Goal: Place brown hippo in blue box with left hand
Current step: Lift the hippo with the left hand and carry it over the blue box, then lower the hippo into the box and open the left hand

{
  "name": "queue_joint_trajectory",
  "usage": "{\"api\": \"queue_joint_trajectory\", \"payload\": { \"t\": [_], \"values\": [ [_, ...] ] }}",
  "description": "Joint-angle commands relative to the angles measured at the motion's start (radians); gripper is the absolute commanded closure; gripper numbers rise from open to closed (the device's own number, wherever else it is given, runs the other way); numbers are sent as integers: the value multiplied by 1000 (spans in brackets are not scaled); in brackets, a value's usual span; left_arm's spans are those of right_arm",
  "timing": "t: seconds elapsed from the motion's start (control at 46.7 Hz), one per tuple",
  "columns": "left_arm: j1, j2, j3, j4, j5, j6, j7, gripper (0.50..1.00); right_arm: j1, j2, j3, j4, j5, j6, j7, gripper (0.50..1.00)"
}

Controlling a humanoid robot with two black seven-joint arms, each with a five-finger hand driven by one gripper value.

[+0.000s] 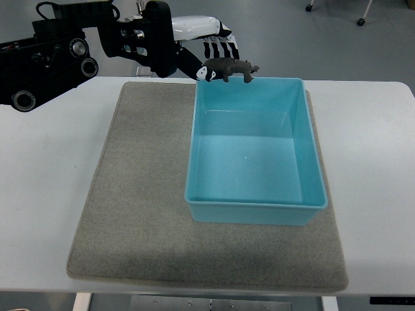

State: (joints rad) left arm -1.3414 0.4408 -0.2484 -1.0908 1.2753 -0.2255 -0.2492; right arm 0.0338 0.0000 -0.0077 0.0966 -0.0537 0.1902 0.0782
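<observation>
White tabletop carries a grey felt mat with an empty blue box on it. Over the box's far left corner hangs the brown hippo, pinched at one end by the fingers of the left hand, the rest sticking out rightward past the fingertips. The carrying step looks nearly over; next the hand likely needs to come forward above the box's middle, then let go. No right hand shows.
</observation>
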Motion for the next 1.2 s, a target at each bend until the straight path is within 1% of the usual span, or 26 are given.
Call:
{"api": "queue_joint_trajectory", "payload": {
  "t": [0.0,0.064,0.171,0.407,0.643,0.986,1.179],
  "values": [
    [7,-39,11,-1,7,-20,1,1000,0,0,0,0,0,0,0,564],
    [11,-54,17,-1,10,-26,1,1000,0,0,0,0,0,0,0,564],
    [34,-86,18,3,12,-60,4,1000,0,0,0,0,0,0,0,564],
    [83,-142,18,28,141,-66,16,1000,0,0,0,0,0,0,0,564],
    [120,-200,54,91,159,-69,16,1000,0,0,0,0,0,0,0,564],
    [143,-221,81,106,162,-63,19,1000,0,0,0,0,0,0,0,564],
    [151,-228,81,106,162,-63,65,1000,0,0,0,0,0,0,0,564]
  ]
}}
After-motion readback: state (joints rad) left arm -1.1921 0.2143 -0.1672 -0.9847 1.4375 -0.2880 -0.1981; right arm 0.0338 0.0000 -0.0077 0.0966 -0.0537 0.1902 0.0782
